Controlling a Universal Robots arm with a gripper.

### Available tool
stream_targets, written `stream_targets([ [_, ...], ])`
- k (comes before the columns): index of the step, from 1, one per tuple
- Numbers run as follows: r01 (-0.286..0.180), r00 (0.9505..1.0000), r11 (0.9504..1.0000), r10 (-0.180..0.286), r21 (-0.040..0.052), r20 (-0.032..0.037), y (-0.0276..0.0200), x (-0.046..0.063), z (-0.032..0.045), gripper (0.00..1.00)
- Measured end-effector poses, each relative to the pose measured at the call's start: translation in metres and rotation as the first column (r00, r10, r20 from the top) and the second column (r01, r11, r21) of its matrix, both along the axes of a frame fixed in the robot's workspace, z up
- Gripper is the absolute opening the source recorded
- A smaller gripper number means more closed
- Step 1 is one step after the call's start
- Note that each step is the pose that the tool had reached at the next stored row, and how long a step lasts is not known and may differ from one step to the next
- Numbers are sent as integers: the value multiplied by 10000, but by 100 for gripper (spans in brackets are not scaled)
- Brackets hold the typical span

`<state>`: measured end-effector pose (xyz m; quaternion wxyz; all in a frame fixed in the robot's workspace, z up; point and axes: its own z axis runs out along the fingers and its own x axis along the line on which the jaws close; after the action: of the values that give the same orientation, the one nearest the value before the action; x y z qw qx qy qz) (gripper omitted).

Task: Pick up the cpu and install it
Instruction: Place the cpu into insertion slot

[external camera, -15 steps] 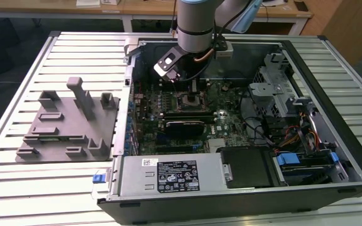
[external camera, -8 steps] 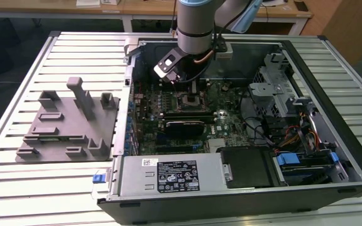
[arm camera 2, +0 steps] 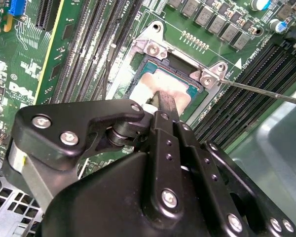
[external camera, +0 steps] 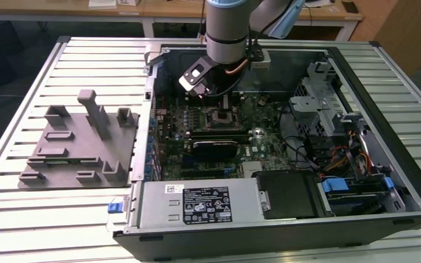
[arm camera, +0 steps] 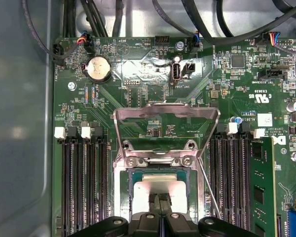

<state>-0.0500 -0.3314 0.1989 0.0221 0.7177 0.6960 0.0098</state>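
The cpu (arm camera: 144,190) lies flat in the motherboard socket (arm camera: 122,187), its silvery top plate (arm camera 2: 160,81) showing in both wrist views. My gripper (arm camera: 161,200) stands straight over it with its two black fingers pressed together and nothing between them. The fingertips (arm camera 2: 164,101) are at the middle of the top plate; whether they touch it is unclear. The socket's metal load plate (arm camera: 165,116) is swung up and open, and its thin wire lever (arm camera: 207,190) stands beside the socket. In the exterior view the gripper (external camera: 210,92) hangs inside the open computer case above the socket (external camera: 223,116).
Memory slots (arm camera: 84,182) flank the socket on both sides. A black block (external camera: 212,147) sits on the board nearer the front. The grey moulded tray (external camera: 79,148) lies on the table at the exterior view's left. Drive cage (external camera: 328,109) and cables fill the case's right side.
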Motion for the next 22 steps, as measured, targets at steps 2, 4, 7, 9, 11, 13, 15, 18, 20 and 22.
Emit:
stream_targets([
  [2,0,10000,10000,0,-2,-1,0,0,-1,11],
  [4,0,10000,10000,0,-1,-1,0,0,-1,11],
  [7,0,10000,10000,0,0,-1,0,0,-2,11],
  [9,0,10000,10000,0,0,0,0,0,-2,11],
  [11,0,10000,10000,0,4,3,1,1,7,11],
  [13,0,10000,10000,0,0,0,0,0,25,11],
  [15,0,10000,10000,0,1,2,0,0,54,11],
  [18,0,10000,10000,0,-1,3,0,0,113,11],
  [20,0,10000,10000,0,1,12,0,0,158,11],
  [22,0,10000,10000,0,1,25,0,0,220,11],
])
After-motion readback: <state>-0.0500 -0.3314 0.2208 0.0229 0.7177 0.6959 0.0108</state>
